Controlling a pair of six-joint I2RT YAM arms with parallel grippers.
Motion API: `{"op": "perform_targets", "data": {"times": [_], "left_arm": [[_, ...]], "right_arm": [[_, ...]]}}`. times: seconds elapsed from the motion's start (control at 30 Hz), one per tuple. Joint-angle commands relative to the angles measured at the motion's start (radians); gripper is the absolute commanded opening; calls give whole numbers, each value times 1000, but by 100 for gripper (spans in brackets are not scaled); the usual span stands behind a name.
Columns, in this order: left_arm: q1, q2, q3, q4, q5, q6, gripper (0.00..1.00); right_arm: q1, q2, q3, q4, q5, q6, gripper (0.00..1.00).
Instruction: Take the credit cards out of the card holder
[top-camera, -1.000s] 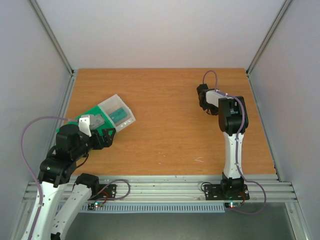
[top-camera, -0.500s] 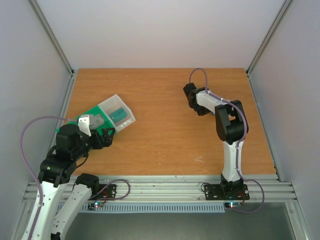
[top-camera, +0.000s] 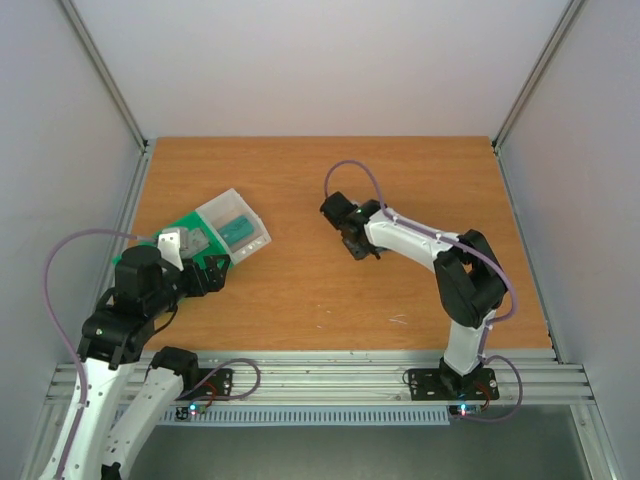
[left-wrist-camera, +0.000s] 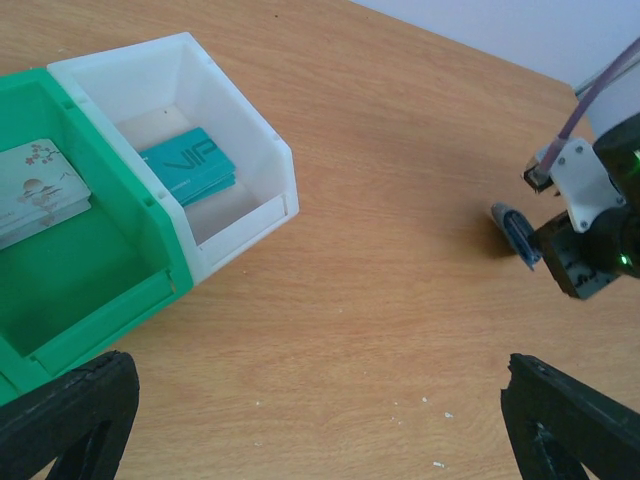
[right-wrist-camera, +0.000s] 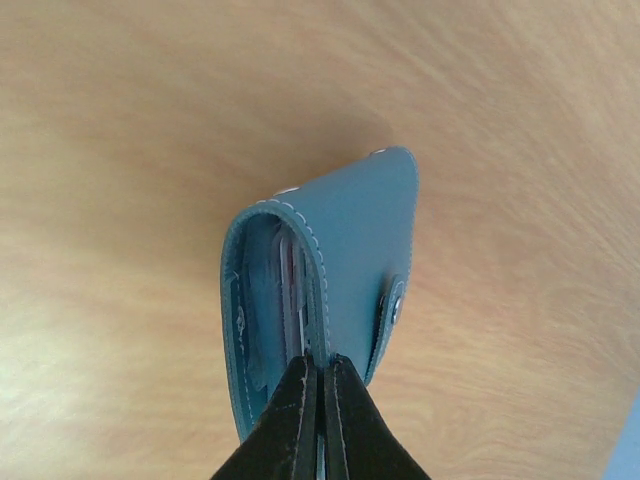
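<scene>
Right gripper (right-wrist-camera: 320, 368) tight on card holder (right-wrist-camera: 355, 250), cards (right-wrist-camera: 287, 285) perhaps inside; left gripper (left-wrist-camera: 320, 420) agape near green tray (left-wrist-camera: 150, 230).

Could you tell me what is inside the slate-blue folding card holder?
Pale edges of thin cards show between the slate-blue folding card holder's leaves; their faces and number are covered.

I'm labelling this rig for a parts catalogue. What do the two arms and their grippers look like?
The left arm and right arm share one look: white links, bulky black joints, black base plates with small red lights. A lilac cable loops beside each. The left gripper and right gripper have black fingers; the right's taper to thin tips.
</scene>
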Motion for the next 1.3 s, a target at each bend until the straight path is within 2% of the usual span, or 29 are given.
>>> {"op": "perform_targets", "data": {"times": [0.0, 0.37, 0.53, 0.73, 0.87, 1.1, 1.17, 1.27], "left_arm": [[-2, -4, -9, 25, -27, 11, 99], [-3, 22, -2, 12, -59, 7, 99], [-2, 37, 3, 0, -76, 5, 99], [-2, 79, 23, -16, -44, 13, 99], [-2, 147, 65, -59, 1, 16, 99], [-3, 258, 108, -81, 157, 36, 97], [-3, 275, 109, -76, 185, 36, 93], [-9, 286, 97, -51, 222, 11, 89]], "right_arm": [[101, -58, -52, -23, -98, -3, 1], [382, -81, -133, -89, -87, 89, 4], [433, -139, -184, -77, -129, 162, 14], [433, -227, -229, -71, -107, 248, 31], [416, -280, -250, -40, -126, 312, 33], [298, -305, -291, 8, -170, 438, 37], [240, -310, -309, 47, -209, 478, 37], [138, -327, -383, 174, -389, 552, 37]]}}
